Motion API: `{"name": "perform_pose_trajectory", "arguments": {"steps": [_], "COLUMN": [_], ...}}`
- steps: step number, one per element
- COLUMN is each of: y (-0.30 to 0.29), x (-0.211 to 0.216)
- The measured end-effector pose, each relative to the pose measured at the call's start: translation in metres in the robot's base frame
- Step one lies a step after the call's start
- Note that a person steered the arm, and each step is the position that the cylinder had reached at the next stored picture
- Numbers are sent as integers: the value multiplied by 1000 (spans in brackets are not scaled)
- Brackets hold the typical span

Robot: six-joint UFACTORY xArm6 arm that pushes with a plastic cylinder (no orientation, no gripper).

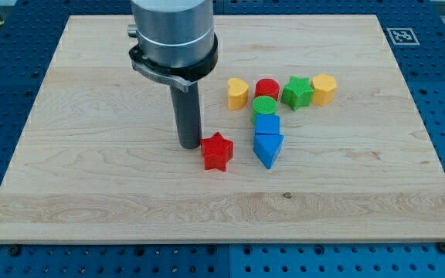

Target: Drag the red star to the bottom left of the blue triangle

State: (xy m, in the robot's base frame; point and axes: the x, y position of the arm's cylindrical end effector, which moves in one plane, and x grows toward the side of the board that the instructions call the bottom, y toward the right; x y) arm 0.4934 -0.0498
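Camera view: standing on the wooden bench (91, 193), my tip (189, 145) pressing against the upper-left edge of the red star (217, 150), touching or very nearly so. No pincer fitted on this rig, only the straight dark rod, so no spread or pinching state to tell. Red star lying just beside the blue triangle (268, 147), on the view's left of it and roughly level with it, a narrow gap showing between the 2. Sitting directly above the triangle, a blue block (266, 124), shape hard to make out, then a green cylinder (265, 107) and a red cylinder (266, 87). Flanking those, a yellow block (238, 93) toward the view's left, a green star (297, 92) and a second yellow block (324, 89) toward the view's right. Judging the step in hand: nudging the star into its final spot, most of the travel apparently done. Next move probably calling for a short push toward the view's bottom, from above the star, avoiding bumping the triangle.
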Motion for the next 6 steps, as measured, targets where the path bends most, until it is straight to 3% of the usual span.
{"name": "perform_pose_trajectory", "arguments": {"steps": [3,6], "y": [35,15], "x": [12,36]}}
